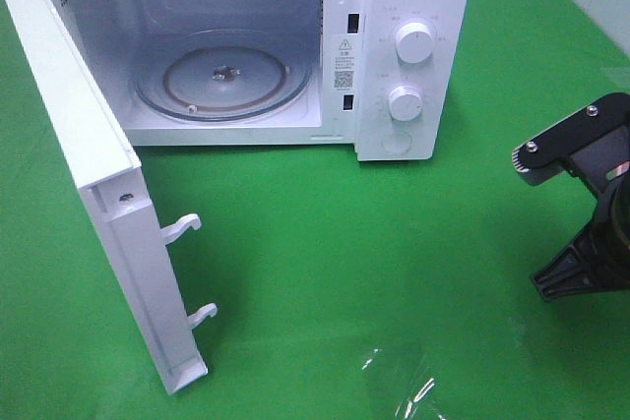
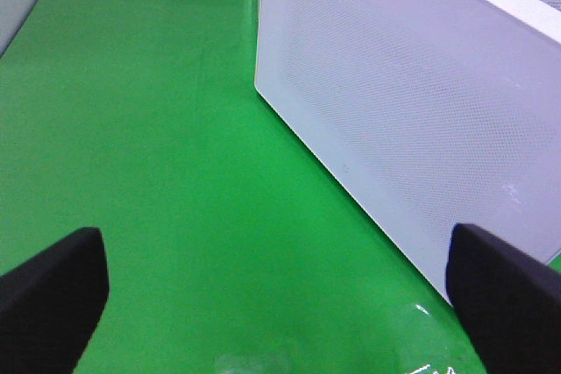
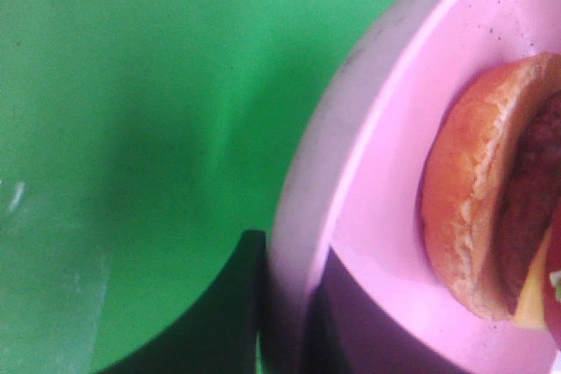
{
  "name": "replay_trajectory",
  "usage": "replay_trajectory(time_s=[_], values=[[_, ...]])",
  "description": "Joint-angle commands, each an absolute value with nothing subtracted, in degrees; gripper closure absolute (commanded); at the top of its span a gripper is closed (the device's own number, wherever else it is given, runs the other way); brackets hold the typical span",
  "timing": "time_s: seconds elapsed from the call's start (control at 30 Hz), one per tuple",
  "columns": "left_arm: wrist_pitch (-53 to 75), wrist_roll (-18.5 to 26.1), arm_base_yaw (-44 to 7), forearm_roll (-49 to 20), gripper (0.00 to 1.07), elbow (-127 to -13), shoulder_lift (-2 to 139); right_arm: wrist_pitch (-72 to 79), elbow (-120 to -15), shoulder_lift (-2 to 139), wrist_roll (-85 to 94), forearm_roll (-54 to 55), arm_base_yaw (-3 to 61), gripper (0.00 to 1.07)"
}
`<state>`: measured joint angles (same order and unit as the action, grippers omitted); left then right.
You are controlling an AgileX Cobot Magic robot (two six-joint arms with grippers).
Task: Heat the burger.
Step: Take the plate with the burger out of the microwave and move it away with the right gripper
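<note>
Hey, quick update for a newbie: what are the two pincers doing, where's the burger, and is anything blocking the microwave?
Left pincer open, empty. Right pincer clamped on pink plate rim, burger aboard. Microwave door open, glass turntable bare.

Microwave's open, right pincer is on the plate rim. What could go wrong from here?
1. The right pincer grips only the rim of the pink plate; the plate could tilt in transit, and the burger may slide off.
2. The microwave door stands swung out on the left with its latch hooks protruding; a low or wide approach could clip them.
3. The plate must land on the glass turntable through the cavity opening; its edge might catch the frame.
</note>
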<state>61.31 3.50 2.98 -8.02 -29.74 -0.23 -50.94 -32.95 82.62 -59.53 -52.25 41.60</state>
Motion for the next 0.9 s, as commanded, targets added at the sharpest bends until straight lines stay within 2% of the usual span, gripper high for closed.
replay_trajectory(time_s=[0.03,0.4,0.63,0.9], values=[[61.25,3.61,3.04,-8.31,0.1,-29.56,-0.57,-52.77,-33.06,84.22,-62.11,-57.07,41.48,1.07],[61.25,3.61,3.04,-8.31,0.1,-29.56,-0.57,-51.11,-33.17,92.82,-70.65,-60.33,41.2,1.07],[61.25,3.61,3.04,-8.31,0.1,-29.56,-0.57,-46.98,-33.17,98.38,-71.91,-60.16,37.64,1.06],[61.25,3.61,3.04,-8.31,0.1,-29.56,-0.57,-40.85,-33.17,102.79,-71.96,-61.13,33.4,0.98]])
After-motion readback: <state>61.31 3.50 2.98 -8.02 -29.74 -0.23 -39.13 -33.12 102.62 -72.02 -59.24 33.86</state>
